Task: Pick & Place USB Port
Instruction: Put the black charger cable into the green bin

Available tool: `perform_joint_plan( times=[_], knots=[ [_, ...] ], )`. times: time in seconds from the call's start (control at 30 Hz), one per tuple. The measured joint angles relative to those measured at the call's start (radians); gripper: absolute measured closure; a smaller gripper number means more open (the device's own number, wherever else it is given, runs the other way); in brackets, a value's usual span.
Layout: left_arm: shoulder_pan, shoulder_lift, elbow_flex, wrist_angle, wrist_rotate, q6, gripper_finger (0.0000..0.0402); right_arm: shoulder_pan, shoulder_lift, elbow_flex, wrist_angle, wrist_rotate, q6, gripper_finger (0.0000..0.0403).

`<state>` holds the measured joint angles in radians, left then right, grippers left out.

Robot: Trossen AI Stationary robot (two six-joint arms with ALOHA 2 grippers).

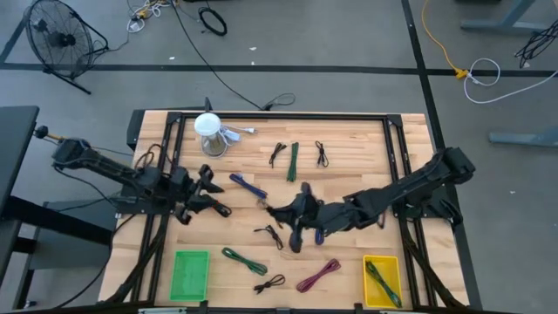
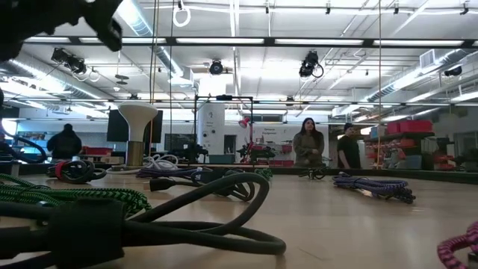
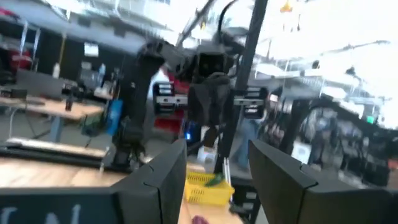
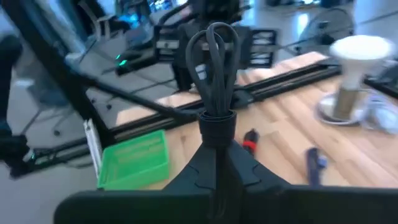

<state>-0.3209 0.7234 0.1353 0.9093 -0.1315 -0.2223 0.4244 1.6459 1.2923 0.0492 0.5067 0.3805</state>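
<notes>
The surface (image 1: 349, 139) is a light wooden top framed by dark rails, standing on a grey floor with taped lines. A floor fan (image 1: 54, 39) stands beyond its far left corner.

Coiled cables lie scattered across the wood. A green bin (image 1: 189, 275) sits at the near left edge and a yellow bin (image 1: 382, 281) at the near right. A white lamp-shaped stand (image 1: 208, 133) rests near the far left corner.

The right claw (image 1: 292, 218) is near the centre, closed on a black cable bundle (image 4: 213, 68) whose loop stands above the fingertips.

The left claw (image 1: 209, 199) is at the left side with its fingers spread apart, holding nothing.

In the low view, people (image 2: 308, 143) stand in the room beyond the surface under ceiling strip lights.
</notes>
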Motion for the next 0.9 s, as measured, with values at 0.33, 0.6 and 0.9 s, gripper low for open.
perform_joint_plan(
  times=[0.33, 0.6, 0.9],
  knots=[
    [-0.064, 0.449, 0.350, -0.014, 0.001, 0.165, 0.0225, 0.019, 0.063, 0.089, 0.023, 0.008, -0.107, 0.0399],
    [-0.060, 0.523, 0.436, -0.003, -0.002, 0.204, 0.0225, 0.050, 0.061, 0.090, -0.009, 0.051, -0.108, 0.0399],
    [-0.059, 0.522, 0.441, 0.019, 0.004, 0.201, 0.0225, 0.047, 0.061, 0.090, -0.009, 0.062, -0.108, 0.0399]
  ],
)
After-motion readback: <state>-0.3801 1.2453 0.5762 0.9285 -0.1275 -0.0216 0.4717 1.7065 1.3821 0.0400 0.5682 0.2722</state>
